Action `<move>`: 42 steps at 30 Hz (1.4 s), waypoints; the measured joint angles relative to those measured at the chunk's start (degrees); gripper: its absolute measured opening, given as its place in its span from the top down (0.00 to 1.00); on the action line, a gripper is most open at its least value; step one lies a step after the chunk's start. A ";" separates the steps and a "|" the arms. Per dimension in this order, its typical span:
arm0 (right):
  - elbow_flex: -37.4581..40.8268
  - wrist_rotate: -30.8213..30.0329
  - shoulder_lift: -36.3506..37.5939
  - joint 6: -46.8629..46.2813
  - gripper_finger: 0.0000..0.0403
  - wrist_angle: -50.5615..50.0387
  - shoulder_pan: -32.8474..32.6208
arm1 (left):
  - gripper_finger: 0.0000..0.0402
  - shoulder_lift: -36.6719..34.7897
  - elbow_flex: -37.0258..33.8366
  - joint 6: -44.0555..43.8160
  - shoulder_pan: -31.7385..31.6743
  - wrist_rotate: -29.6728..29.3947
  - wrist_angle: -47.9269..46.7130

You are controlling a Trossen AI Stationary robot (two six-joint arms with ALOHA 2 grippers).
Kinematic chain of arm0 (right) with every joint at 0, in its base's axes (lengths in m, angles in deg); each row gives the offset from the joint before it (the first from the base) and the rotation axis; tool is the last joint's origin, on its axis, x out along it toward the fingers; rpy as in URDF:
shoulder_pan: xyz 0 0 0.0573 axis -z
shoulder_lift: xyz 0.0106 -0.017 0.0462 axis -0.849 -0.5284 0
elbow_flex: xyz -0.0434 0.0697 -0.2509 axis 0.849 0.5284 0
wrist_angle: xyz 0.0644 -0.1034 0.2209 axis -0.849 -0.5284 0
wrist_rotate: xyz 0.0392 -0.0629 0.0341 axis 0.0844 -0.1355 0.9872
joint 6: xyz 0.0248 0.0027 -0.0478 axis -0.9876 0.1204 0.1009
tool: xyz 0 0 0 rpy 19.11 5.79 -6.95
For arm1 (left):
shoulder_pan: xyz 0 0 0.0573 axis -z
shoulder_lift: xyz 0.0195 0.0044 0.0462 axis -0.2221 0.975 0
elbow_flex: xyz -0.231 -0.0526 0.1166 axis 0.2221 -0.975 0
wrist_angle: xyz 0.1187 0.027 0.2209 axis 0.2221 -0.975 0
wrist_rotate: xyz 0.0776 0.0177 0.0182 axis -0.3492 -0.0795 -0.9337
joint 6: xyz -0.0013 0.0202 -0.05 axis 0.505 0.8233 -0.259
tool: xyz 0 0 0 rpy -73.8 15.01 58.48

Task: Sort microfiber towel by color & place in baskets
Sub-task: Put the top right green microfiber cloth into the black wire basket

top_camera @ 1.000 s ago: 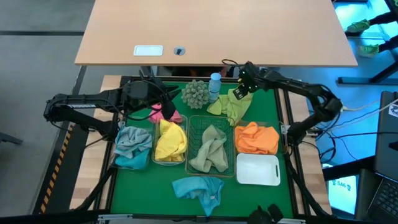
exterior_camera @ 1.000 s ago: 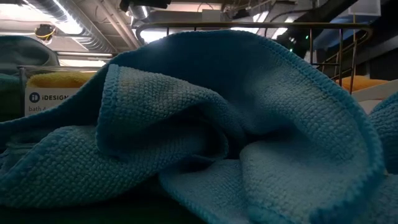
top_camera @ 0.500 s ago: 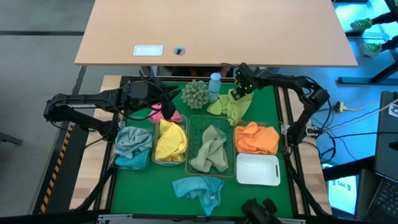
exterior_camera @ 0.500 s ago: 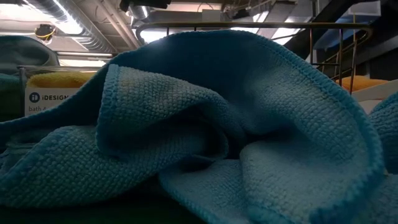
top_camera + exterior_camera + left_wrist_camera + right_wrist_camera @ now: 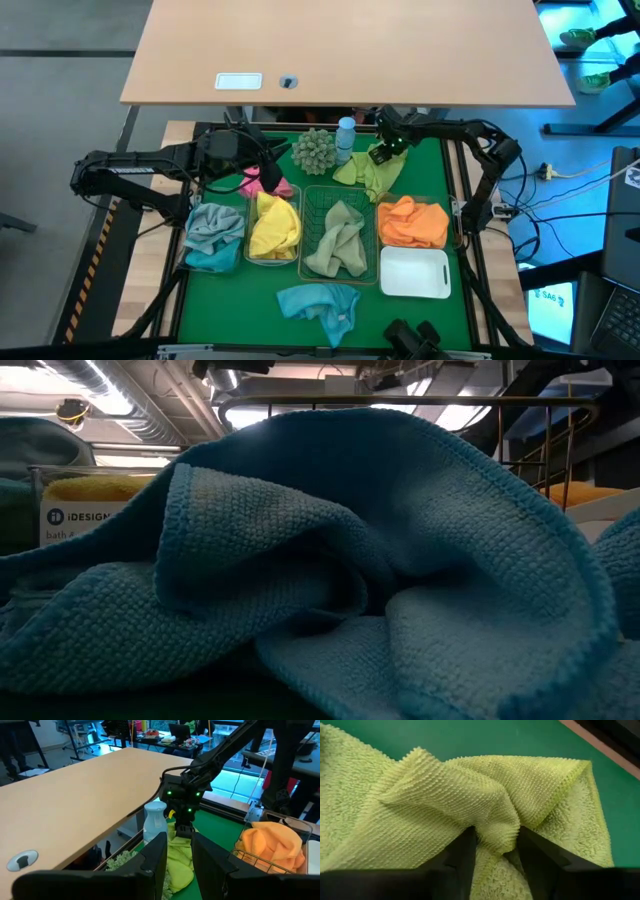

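Observation:
A lime-green towel (image 5: 372, 172) lies crumpled on the green mat near the far edge; it also shows in the right wrist view (image 5: 420, 810) and the left wrist view (image 5: 179, 862). My right gripper (image 5: 384, 151) stands over its far end, closing on a raised fold. A pink towel (image 5: 268, 185) lies by my left gripper (image 5: 258, 170), which hangs still with its fingers (image 5: 150, 865) a little apart. A teal towel (image 5: 320, 303) lies near the near edge and fills the low view (image 5: 320, 560). My right gripper is closing its two fingers around a raised fold (image 5: 495, 832) of the lime-green towel, coming from above and pointing down. The fold bunches several layers. The rest of the towel lies spread on the mat.
A row of baskets: a clear bin with a grey-blue towel (image 5: 213, 238), a clear bin with a yellow towel (image 5: 273, 228), a wire-mesh basket with an olive towel (image 5: 338, 240), a clear bin with an orange towel (image 5: 412, 222), a white bin (image 5: 414, 272). Spiky ball (image 5: 316, 150) and blue bottle (image 5: 345, 135) stand beside the lime towel.
My right arm's elbow has swung from the right side in toward the far edge, while its gripper has stayed at the lime-green towel's far end. The towels have kept their places.

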 joint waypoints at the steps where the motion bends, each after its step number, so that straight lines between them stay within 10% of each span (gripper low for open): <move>1: 0.00 0.16 0.02 0.00 0.67 -0.02 0.00 | 0.79 0.00 0.00 0.02 0.00 0.00 0.00; 10: 0.00 -0.04 0.06 0.04 0.98 0.01 -0.04 | 0.79 0.00 0.00 0.02 0.00 0.00 -0.01; 27: 0.26 0.97 19.90 -1.67 0.99 -7.55 -0.02 | 0.79 -8.67 -0.01 1.16 -6.38 -0.03 -13.59; 42: 0.17 16.11 47.02 -7.88 0.99 -4.33 -0.02 | 0.79 -4.99 -0.02 -7.21 -15.41 0.98 -31.54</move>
